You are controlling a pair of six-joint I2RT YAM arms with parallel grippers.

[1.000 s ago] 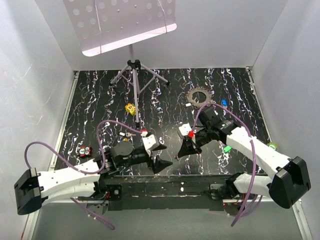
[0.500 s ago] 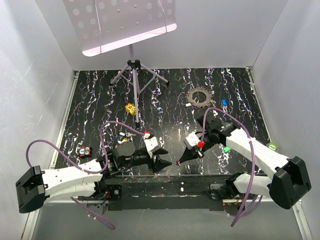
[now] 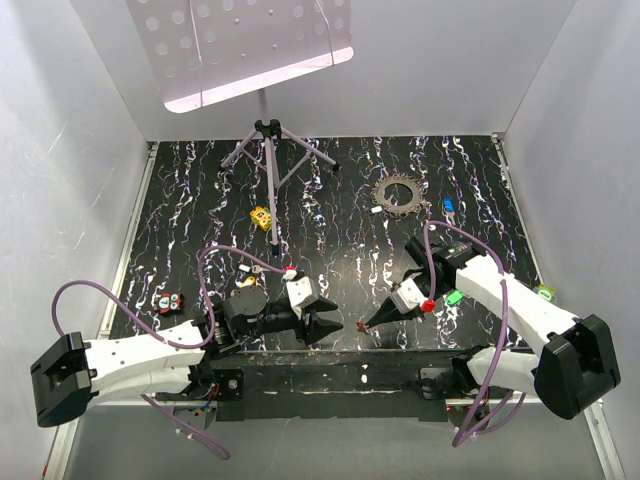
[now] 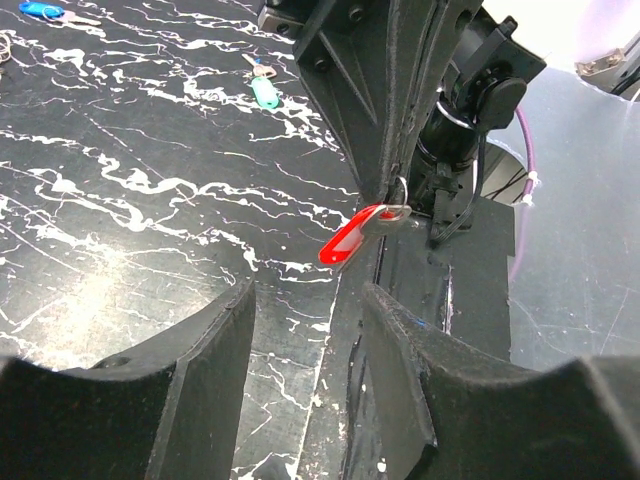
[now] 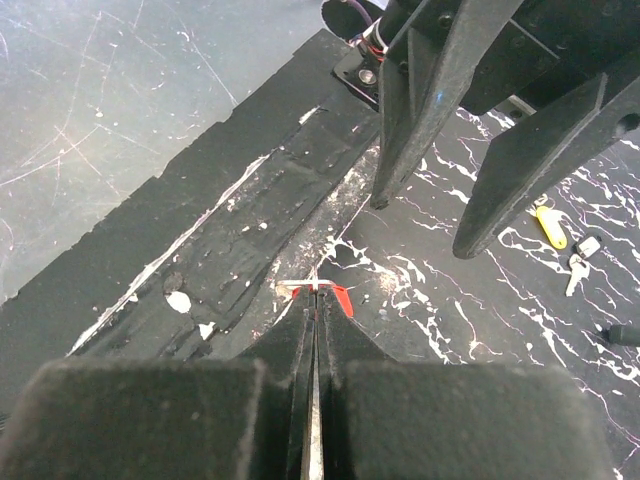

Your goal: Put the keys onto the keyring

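surroundings: a music stand (image 3: 240, 45) on a tripod stands at the upper middle of the black marbled table (image 3: 340, 230). a toothed sprocket (image 3: 400, 193) lies upper right, with a blue-headed key (image 3: 449, 206) just right of it. a yellow dotted block (image 3: 262, 216) lies left of centre. a green-headed key (image 3: 455, 298) lies beside the right arm, lower right. in the right wrist view a yellow-headed key (image 5: 550, 226) and a silver key (image 5: 577, 270) lie at the right edge.

obstruction: the left gripper (image 3: 328, 315) sits at lower centre, jaws apart with nothing between them. it faces the right gripper (image 3: 368, 323) closely, not touching.

task item: a red-headed key (image 4: 352, 236) hangs tilted at centre of the left wrist view, by the table's near edge. the right gripper's fingers are pressed together on its metal part. a small metal loop (image 4: 398, 192) shows at the pinch point; whether it is the keyring cannot be told.
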